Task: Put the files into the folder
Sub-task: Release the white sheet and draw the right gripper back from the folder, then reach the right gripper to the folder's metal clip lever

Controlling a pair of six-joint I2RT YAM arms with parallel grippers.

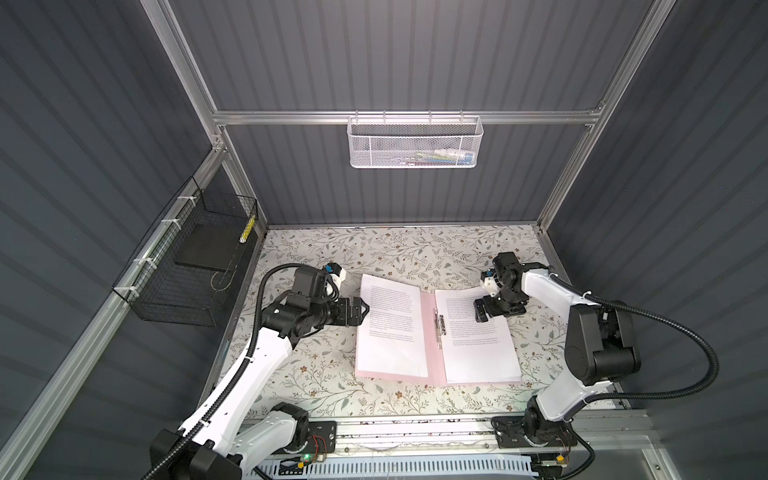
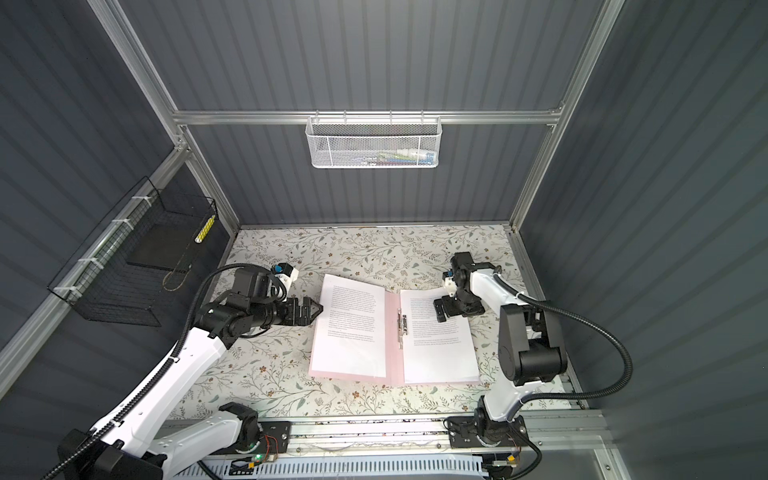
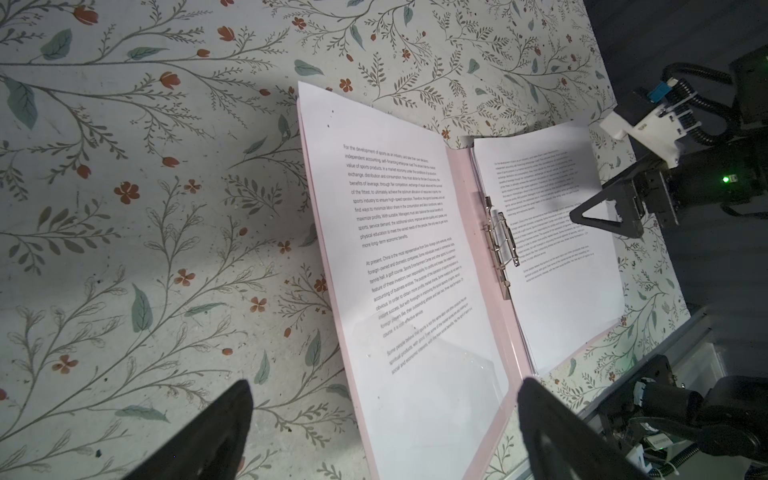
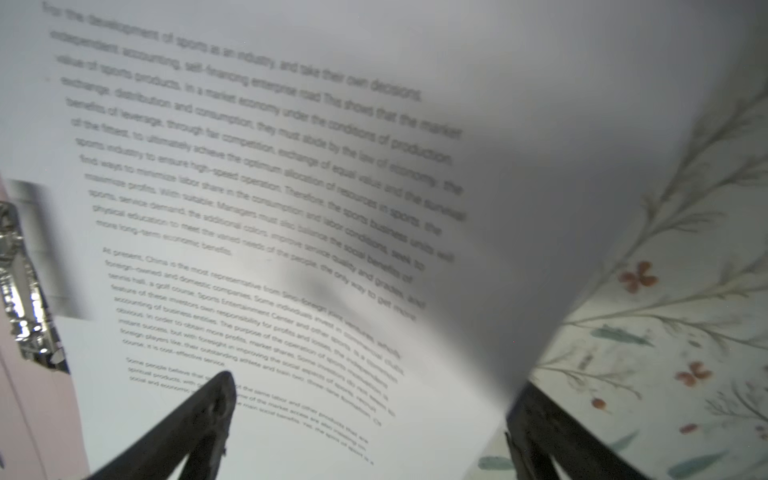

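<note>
As seen from above, found the pink folder [image 1: 429,340] lying open on the floral table [image 1: 316,374]; saw printed files [image 1: 390,328] on both leaves, either side of the metal clip [image 1: 439,328]; noted the right tool [image 1: 481,311] over the right-hand sheets, jaws wide apart, gripping nothing; noted the left tool [image 1: 364,309] just beside the folder's left edge, likewise wide and empty.

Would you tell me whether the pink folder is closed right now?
No, the folder lies open, with files on both halves and its metal clip exposed.
</note>
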